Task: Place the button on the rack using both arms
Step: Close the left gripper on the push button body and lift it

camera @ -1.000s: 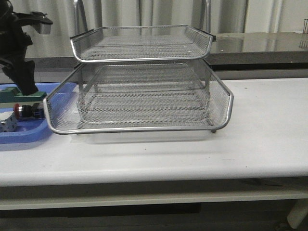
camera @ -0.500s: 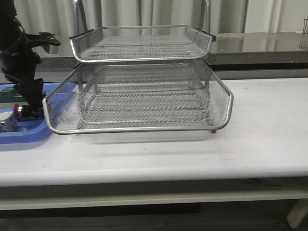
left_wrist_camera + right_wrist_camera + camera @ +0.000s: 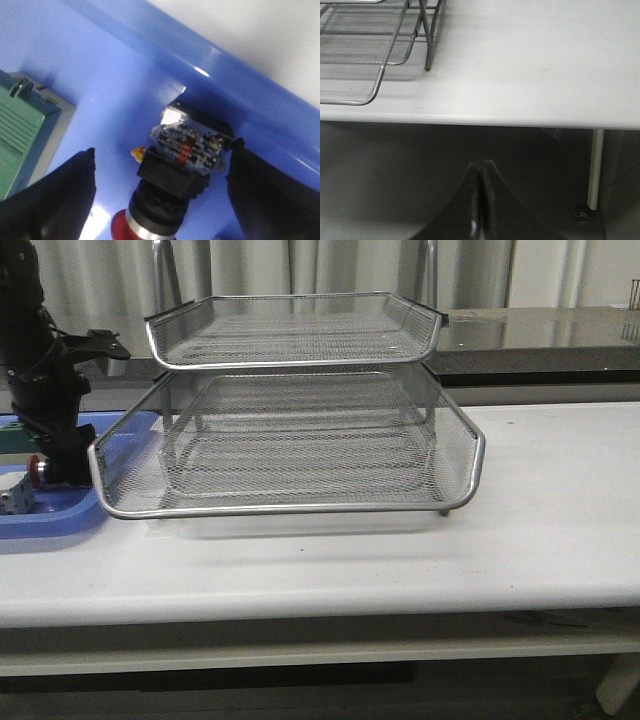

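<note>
Done: left end effector (image 3: 160, 200) spread wide around red-headed black push-button (image 3: 175, 170) in blue plastic tray (image 3: 100, 75).
Left: grasp, transfer, silver wire-mesh rack (image 3: 290, 440); right end effector (image 3: 479, 210) clenched, empty.

Black, seemingly angular claw (image 3: 160, 200) fingers

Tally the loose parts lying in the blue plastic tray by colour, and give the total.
Red-headed black push-button switch: 1
Green ribbed plastic block: 1
Small white-grey part: 1
Total: 3
</note>
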Available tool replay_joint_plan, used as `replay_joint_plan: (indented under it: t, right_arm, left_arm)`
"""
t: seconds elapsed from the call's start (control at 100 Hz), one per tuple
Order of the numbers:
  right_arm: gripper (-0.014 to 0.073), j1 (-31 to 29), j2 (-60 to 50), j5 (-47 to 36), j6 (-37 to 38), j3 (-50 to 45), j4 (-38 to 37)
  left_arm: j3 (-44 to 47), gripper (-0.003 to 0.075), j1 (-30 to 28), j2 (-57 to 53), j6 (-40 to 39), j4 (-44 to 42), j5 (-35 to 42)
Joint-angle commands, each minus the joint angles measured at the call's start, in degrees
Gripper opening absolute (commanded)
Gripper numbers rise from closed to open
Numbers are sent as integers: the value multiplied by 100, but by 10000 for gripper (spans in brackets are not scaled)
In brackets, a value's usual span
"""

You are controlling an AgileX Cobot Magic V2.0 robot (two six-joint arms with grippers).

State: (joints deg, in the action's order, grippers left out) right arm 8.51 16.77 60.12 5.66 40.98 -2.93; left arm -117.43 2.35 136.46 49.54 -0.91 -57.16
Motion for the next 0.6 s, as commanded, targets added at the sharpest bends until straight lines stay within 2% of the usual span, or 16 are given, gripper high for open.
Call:
replay_joint_plan:
  t: [0.0,0.59]
  right_arm:
    - [-71,-5,71,-370,-5,174,-75]
    - [-71,-5,71,-370,-5,174,-75]
  left_arm:
    - [-206,529,-1,-356,-7,16,241]
    - [-206,524,-1,-150,-7,91,255]
